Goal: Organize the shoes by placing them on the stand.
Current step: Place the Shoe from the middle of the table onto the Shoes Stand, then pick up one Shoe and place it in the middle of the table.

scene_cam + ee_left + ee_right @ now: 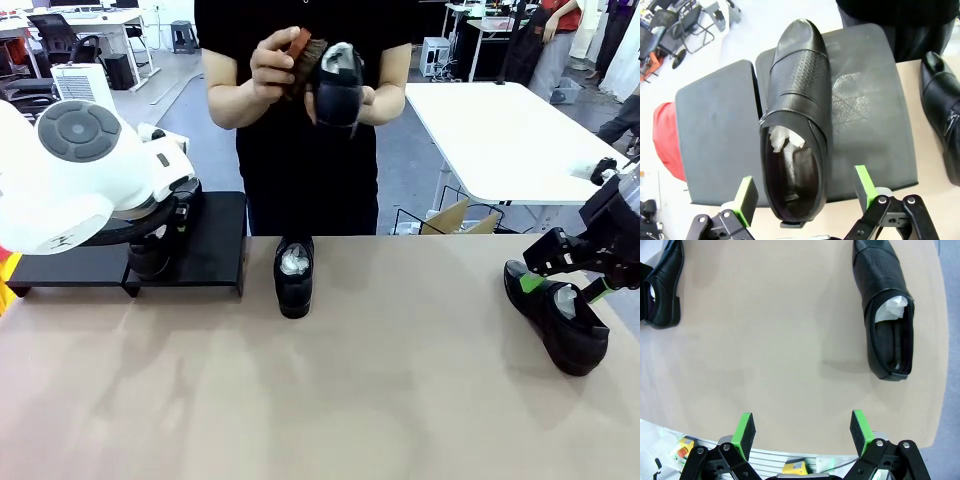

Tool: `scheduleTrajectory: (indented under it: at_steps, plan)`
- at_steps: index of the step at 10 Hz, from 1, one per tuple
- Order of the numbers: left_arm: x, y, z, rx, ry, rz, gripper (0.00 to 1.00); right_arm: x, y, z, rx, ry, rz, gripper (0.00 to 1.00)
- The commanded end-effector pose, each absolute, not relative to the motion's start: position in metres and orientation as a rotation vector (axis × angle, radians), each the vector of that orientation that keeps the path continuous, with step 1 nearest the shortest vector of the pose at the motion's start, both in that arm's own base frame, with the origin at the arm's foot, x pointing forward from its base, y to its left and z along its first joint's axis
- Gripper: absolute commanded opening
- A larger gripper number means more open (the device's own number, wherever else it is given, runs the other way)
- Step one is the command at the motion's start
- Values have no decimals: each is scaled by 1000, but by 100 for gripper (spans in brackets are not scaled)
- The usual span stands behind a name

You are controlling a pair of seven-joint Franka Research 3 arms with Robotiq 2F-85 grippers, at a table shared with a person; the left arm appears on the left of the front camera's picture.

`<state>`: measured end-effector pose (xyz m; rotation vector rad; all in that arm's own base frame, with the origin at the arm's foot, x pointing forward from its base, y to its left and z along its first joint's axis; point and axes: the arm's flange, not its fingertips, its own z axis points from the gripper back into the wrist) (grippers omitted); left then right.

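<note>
One glossy black shoe stuffed with white paper lies on the black stand, toe pointing away. My left gripper is open, with its green pads either side of the heel and not touching it. A second shoe sits on the tan table just right of the stand. A third shoe lies at the table's right side. My right gripper hovers open close to it. In the right wrist view that shoe lies ahead and to the right of the empty gripper. A person holds another shoe with a brush.
My bulky left arm hangs over the stand. A white table and a cardboard box stand behind the far right edge. Something red lies on the floor beside the stand. The near half of the tan table is bare.
</note>
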<state>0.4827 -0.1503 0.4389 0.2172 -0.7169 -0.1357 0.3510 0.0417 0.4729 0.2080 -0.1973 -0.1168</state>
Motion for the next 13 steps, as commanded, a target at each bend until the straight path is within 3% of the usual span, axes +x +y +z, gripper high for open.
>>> scheduleTrajectory:
  at_steps: [1, 8, 11, 13]
  plan:
    - [489, -150, 434, 225, -696, -140, 100, 351, 42, 473, 216, -197, -112, 100]
    - [486, -150, 431, 210, -696, -136, 100, 351, 42, 473, 216, -197, -112, 100]
    - [418, -158, 507, 214, -774, -96, 100, 351, 42, 473, 216, -197, -112, 100]
    - [374, -176, 516, 159, -610, -129, 100, 351, 42, 473, 216, -197, -112, 100]
